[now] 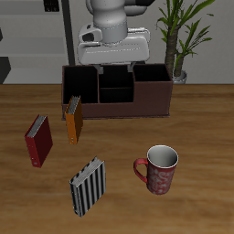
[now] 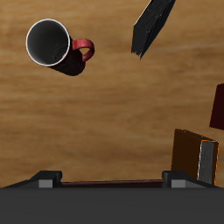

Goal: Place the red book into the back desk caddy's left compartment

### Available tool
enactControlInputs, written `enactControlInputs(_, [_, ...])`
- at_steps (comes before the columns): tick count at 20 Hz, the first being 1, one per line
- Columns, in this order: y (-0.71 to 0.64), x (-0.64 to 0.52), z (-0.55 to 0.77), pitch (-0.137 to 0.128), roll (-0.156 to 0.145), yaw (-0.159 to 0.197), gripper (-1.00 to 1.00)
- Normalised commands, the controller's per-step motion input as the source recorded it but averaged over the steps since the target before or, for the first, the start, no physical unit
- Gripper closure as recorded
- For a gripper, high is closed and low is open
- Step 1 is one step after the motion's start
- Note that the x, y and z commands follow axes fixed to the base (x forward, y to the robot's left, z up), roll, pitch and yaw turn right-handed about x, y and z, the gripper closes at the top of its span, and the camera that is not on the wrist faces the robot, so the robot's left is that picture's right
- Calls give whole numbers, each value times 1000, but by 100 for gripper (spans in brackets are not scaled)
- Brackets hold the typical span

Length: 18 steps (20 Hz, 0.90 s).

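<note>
The red book (image 1: 38,140) stands on the table well in front of the back desk caddy (image 1: 117,102), next to an orange-brown book (image 1: 73,120). It shows at the edge of the wrist view (image 2: 216,107). The caddy is a long dark maroon box at the back of the table. Its left compartment (image 1: 79,85) is the end section nearest the books, and nothing shows in it. My gripper (image 1: 113,68) hangs above the caddy's middle cells, open and holding nothing. In the wrist view the gripper (image 2: 112,182) has its jaws wide apart over the caddy.
A black-and-white striped book (image 1: 88,186) lies near the table's front edge. A red mug (image 1: 160,168) stands beside it. A potted plant (image 1: 180,41) stands behind the caddy's far end. The wrist view shows the mug (image 2: 51,44), striped book (image 2: 150,26) and orange-brown book (image 2: 192,150).
</note>
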Motion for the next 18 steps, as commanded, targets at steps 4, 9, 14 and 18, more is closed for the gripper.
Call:
enactControlInputs(4, [-583,345,127,-24,-30,11,-100])
enactControlInputs(9, [-655,313,32,0,-92,-17,-100])
enactControlInputs(14, [-821,266,91,-46,-37,2,-100])
enactControlInputs(18, [-631,101,-15,-52,4,10,-100])
